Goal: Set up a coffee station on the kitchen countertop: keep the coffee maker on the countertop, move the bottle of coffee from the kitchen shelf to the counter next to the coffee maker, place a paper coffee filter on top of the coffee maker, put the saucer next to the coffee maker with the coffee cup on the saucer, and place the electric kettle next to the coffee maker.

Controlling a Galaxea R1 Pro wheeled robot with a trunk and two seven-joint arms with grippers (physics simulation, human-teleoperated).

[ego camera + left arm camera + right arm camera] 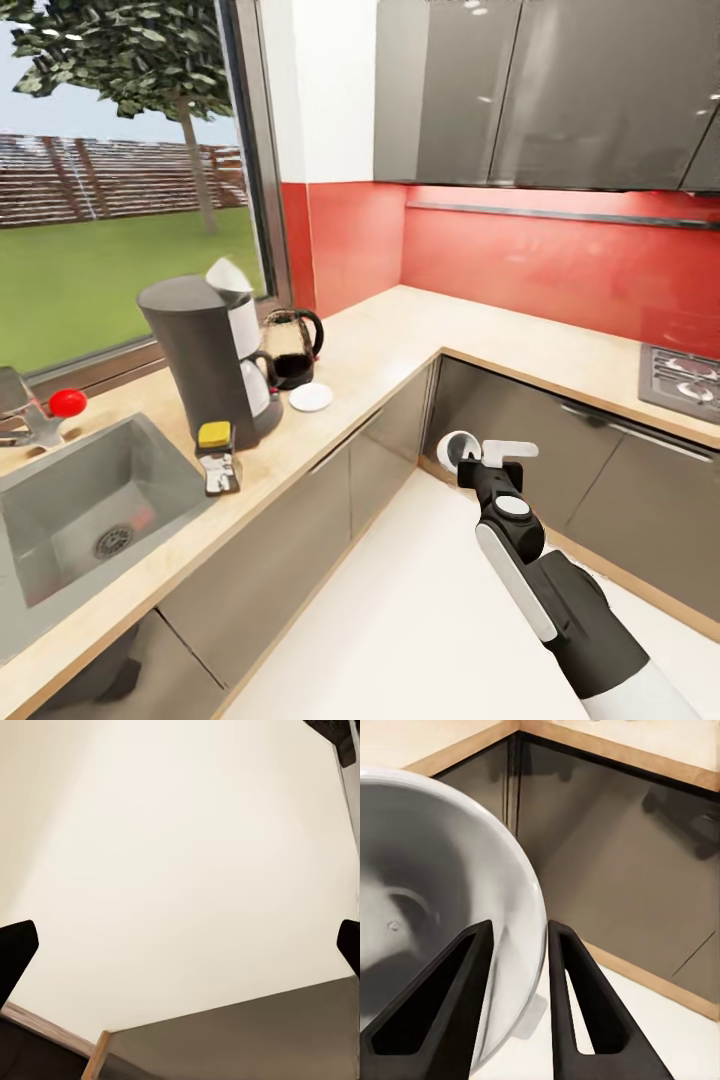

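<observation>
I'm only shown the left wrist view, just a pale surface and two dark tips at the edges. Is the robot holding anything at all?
Observer: Yes. The right gripper is shut on the coffee cup, with one finger inside its rim and one outside.
Visitor: Where is that cup now?
Observer: In the air over the floor, in front of the corner cabinets, not over the countertop.
Visitor: Where should it go?
Observer: The saucer lies bare on the countertop, beside the electric kettle and the coffee maker.
</observation>
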